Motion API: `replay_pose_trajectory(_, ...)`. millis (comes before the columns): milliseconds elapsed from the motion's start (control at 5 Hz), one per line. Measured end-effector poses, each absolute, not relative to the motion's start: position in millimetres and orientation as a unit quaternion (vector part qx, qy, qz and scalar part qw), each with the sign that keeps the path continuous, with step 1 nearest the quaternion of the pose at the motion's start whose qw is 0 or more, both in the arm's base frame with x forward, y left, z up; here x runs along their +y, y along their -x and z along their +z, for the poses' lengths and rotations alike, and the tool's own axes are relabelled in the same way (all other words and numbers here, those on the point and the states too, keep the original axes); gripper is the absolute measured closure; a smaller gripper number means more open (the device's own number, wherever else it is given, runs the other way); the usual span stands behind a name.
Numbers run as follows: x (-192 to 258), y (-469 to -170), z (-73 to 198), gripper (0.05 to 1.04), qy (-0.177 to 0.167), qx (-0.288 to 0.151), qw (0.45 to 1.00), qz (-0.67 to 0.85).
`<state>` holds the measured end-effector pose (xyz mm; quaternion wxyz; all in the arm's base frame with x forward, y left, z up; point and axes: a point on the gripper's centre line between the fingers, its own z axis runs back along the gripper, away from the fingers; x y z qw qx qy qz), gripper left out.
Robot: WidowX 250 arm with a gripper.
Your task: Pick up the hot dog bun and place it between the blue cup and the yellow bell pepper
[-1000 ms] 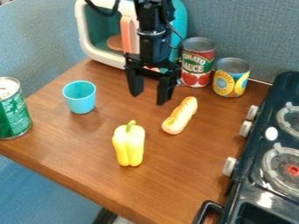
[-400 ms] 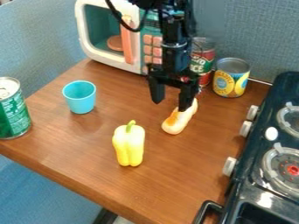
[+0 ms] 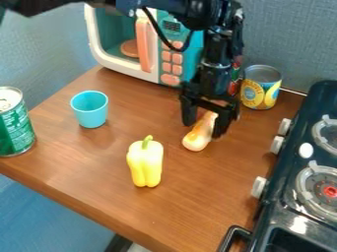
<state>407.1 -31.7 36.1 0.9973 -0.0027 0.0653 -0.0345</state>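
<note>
Pincer (image 3: 203, 130) released: I see its fingers spread astride the toy bread roll (image 3: 197, 140), contact unclear. Roll lies on the tabletop (image 3: 191, 202), long axis 1-to-7 o'clock, 7 o'clock end protruding. Yellow bell pepper (image 3: 145, 162) at its 8 o'clock.

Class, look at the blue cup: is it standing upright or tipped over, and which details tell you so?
Upright: the blue cup rests on its base on the wooden table, its round open rim facing up.
</note>
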Motion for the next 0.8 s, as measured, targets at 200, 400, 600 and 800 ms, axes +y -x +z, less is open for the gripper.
replay_pose_trajectory(200,-33.3,-405.5,27.3,0.135,0.007,0.075,0.997,-0.031)
replay_pose_trajectory(400,-33.3,-406.1,26.6,0.371,0.007,0.074,0.997,-0.021)
replay_pose_trajectory(600,-33.3,-404.9,23.7,0.388,0.008,0.073,0.997,-0.011)
replay_pose_trajectory(800,-35.1,-402.2,24.6,0.388,0.013,0.069,0.997,-0.014)
